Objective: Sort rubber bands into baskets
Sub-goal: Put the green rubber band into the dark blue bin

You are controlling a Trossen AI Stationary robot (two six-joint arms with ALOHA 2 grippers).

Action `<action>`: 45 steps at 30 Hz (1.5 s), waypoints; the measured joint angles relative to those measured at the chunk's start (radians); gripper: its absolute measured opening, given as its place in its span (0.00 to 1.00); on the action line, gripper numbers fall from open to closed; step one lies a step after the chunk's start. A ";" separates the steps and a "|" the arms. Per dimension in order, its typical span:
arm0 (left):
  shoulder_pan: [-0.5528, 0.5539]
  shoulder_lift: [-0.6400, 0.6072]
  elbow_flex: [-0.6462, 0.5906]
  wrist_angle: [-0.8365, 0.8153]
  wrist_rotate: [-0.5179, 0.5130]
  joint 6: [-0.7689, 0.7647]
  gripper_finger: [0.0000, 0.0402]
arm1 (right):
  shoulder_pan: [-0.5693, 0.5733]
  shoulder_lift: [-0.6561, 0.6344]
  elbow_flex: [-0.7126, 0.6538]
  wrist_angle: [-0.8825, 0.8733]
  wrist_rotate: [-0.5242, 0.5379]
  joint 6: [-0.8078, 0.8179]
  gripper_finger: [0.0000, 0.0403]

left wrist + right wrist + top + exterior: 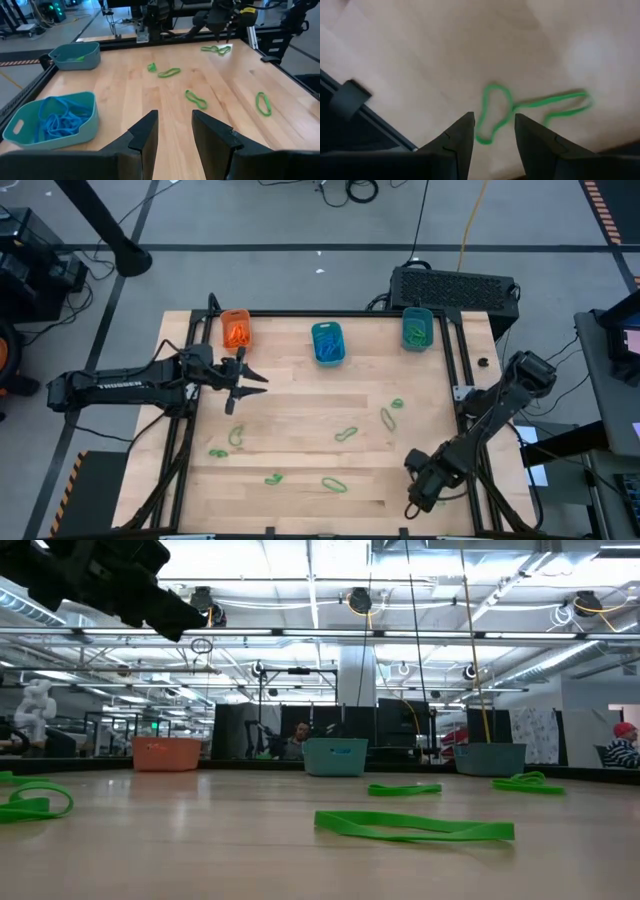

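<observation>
My left gripper (250, 379) hovers near the small orange plastic basket (236, 329), jaws released; my right gripper (493, 131) hangs above a thin green rubber band (520, 111), jaws released.

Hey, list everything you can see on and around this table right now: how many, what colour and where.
orange plastic basket: one, orange, table's back edge on the left arm's side, holds orange rubber bands
teal plastic baskets: two, teal, back edge; the middle one holds blue bands, the one on the right arm's side holds green bands
loose green rubber bands: about seven, green, scattered over the wooden table
big black box: one, black, behind the table
left claw: open, empty, near the orange basket
right claw: open, above a green band near the table's front corner
</observation>
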 joint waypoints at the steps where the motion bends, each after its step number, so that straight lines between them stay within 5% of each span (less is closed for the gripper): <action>1: 0.000 0.000 0.000 0.000 0.000 0.000 0.32 | 0.009 0.000 -0.011 0.026 0.005 0.019 0.33; 27: 0.000 0.000 0.000 0.013 -0.001 0.000 0.32 | 0.142 0.000 -0.151 0.290 0.130 0.226 0.33; 36: 0.000 0.000 0.000 0.012 -0.002 0.000 0.32 | 0.146 0.065 -0.161 0.349 0.098 0.211 0.32; 45: 0.000 0.000 0.000 0.013 -0.004 -0.003 0.32 | 0.143 0.075 -0.163 0.350 0.056 0.184 0.02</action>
